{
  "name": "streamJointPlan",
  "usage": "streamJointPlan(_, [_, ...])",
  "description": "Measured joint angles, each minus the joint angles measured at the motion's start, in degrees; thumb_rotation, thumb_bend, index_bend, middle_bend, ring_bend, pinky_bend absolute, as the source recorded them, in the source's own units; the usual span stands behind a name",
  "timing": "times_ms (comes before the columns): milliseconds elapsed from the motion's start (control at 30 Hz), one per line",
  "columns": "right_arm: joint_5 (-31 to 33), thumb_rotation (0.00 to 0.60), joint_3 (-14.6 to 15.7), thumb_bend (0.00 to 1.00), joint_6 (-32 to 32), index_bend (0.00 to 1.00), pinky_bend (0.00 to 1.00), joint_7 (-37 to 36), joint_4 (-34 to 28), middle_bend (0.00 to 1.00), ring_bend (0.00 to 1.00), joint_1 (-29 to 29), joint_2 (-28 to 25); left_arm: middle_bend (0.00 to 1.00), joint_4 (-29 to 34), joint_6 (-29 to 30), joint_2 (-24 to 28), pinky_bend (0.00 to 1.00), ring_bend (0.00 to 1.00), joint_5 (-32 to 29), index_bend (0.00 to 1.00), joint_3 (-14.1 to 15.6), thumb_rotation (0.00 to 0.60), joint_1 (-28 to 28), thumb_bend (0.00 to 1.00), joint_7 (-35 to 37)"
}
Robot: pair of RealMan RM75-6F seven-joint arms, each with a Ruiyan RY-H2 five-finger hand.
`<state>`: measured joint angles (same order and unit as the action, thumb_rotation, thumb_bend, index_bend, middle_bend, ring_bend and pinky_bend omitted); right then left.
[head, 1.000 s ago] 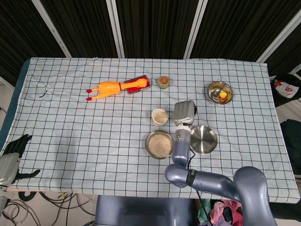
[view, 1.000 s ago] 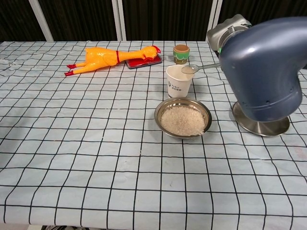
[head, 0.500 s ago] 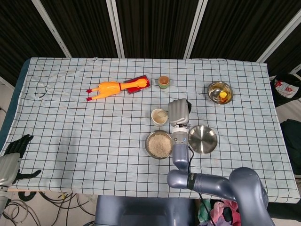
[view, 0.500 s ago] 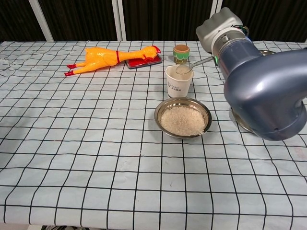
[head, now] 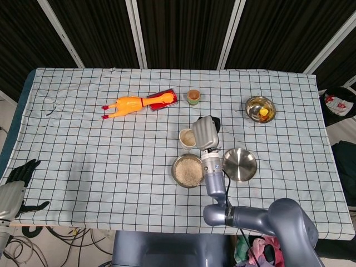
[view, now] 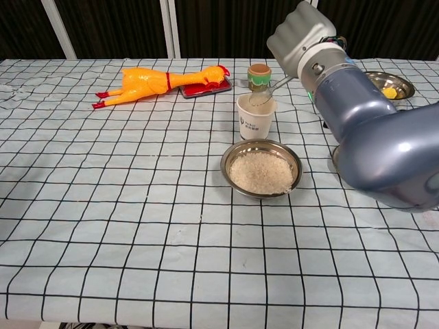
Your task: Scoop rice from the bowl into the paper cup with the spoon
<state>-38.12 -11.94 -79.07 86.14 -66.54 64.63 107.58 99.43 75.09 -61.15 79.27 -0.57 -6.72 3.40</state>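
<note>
A white paper cup (view: 254,118) stands just beyond a steel bowl of rice (view: 261,169) at mid table. My right hand (view: 302,35) hovers above and right of the cup and holds a metal spoon (view: 263,96) by its handle. The spoon slopes down to the left, its bowl end dipping into the cup's mouth. From the head view, my right hand (head: 204,132) covers the right side of the paper cup (head: 187,138), and the rice bowl (head: 188,170) lies just in front. My left hand (head: 15,183) hangs off the table's front left corner, fingers apart and holding nothing.
A steel lid (head: 240,164) lies right of the rice bowl. A yellow rubber chicken (head: 125,105) and a red flat object (head: 164,99) lie at the back, with a small green cup (head: 193,96) beside them. A steel bowl with yellow pieces (head: 260,108) sits back right.
My right hand has shifted left toward the cup and tipped over. The spoon's bowl end has gone from above the cup's rim down into its mouth. The left hand stays put.
</note>
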Motion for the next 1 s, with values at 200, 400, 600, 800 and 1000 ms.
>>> streamJointPlan(200, [-5.73, 0.6, 3.68, 0.64, 0.75, 0.7, 1.0, -0.41, 2.09, 1.0, 1.0, -0.22, -0.05, 0.0, 0.08, -0.1, 0.03, 0.0, 0.0, 0.02, 0.0, 0.05, 0.6, -0.04, 0.03, 0.08])
streamJointPlan(400, [-10.63, 0.6, 6.63, 0.64, 1.86, 0.7, 1.0, -0.94, 4.39, 1.0, 1.0, -0.62, -0.05, 0.0, 0.15, -0.12, 0.1, 0.0, 0.0, 0.02, 0.0, 0.05, 0.6, -0.05, 0.03, 0.17])
streamJointPlan(600, [-15.09, 0.6, 8.88, 0.64, 2.85, 0.7, 1.0, -1.42, 6.46, 1.0, 1.0, -1.02, -0.22, 0.0, 0.12, -0.2, 0.09, 0.0, 0.0, 0.02, 0.0, 0.1, 0.6, -0.09, 0.03, 0.03])
streamJointPlan(800, [-18.8, 0.6, 9.92, 0.64, 3.1, 0.7, 1.0, -2.38, 8.73, 1.0, 1.0, -1.76, -0.24, 0.0, 0.34, -0.24, 0.13, 0.0, 0.0, -0.18, 0.0, 0.06, 0.6, -0.08, 0.03, 0.21])
streamJointPlan(1000, [-21.8, 0.6, 9.95, 0.64, 3.46, 0.7, 1.0, -3.38, 9.58, 1.0, 1.0, -2.04, -0.48, 0.0, 0.2, -0.16, 0.05, 0.0, 0.0, -0.3, 0.0, -0.07, 0.6, -0.13, 0.03, -0.08])
